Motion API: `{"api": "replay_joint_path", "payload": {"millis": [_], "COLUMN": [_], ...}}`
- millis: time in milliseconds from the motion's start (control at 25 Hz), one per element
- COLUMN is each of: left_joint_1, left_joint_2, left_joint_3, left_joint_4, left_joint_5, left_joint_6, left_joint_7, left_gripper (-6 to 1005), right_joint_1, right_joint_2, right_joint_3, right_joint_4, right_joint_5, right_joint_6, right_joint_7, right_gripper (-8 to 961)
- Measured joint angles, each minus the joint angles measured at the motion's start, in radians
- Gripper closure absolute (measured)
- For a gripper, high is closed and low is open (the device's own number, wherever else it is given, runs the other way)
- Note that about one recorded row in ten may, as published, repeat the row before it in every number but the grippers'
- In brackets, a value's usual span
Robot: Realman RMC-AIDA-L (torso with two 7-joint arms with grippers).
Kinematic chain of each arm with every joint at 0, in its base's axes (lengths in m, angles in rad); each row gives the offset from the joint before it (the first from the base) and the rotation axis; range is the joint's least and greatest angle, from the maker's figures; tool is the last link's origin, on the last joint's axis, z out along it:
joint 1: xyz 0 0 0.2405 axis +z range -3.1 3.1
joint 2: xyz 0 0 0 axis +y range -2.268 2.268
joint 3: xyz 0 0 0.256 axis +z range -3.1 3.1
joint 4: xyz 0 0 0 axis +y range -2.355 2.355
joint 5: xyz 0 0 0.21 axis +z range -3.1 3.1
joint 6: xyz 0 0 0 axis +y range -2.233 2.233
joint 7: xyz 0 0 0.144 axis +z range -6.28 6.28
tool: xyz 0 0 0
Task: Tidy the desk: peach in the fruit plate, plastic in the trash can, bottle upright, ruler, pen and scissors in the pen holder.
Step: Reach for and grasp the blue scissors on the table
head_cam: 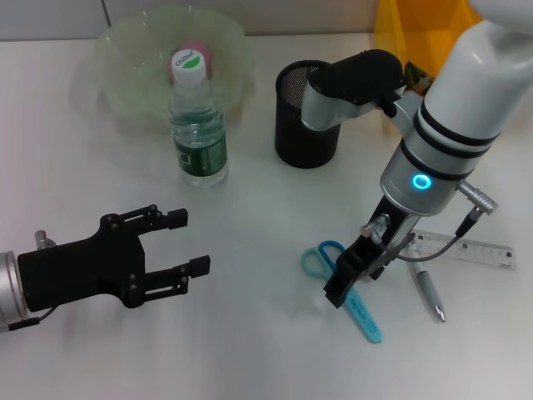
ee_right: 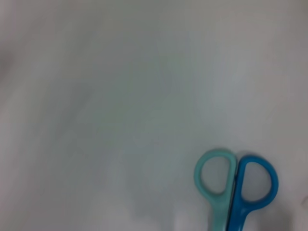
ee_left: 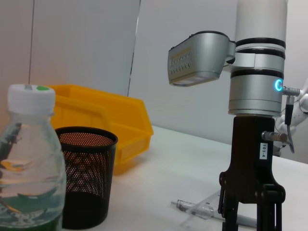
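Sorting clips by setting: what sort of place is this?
Probably an office desk staged for a tidying trial: a white table holds a mesh pen holder, scissors, a ruler and a pen.

My head camera looks steeply down on the white tabletop (head_cam: 250, 350). My left wrist camera sits low, facing sideways across it, sharing the black mesh cylindrical pen holder (head_cam: 304, 117) (ee_left: 84, 178). My right wrist camera stares straight down, very close, sharing the blue-handled plastic scissors (head_cam: 346, 287) (ee_right: 236, 185).
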Motion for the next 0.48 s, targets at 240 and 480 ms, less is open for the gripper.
{"api": "replay_joint_path", "payload": {"millis": [240, 480], "left_joint_1": [-0.001, -0.003], "left_joint_2": [0.000, 0.000], "left_joint_3": [0.000, 0.000], "left_joint_4": [0.000, 0.000], "left_joint_5": [0.002, 0.002], "left_joint_6": [-0.001, -0.008], "left_joint_7": [0.000, 0.000], "left_gripper": [242, 243], "right_joint_1": [-0.001, -0.002], "right_joint_2": [0.000, 0.000], "right_joint_3": [-0.003, -0.003], "right_joint_4": [0.001, 0.002], "right_joint_5": [-0.001, -0.001], "right_joint_6": [0.002, 0.011], "right_joint_7": [-0.001, -0.001], "right_gripper": [215, 217]}}
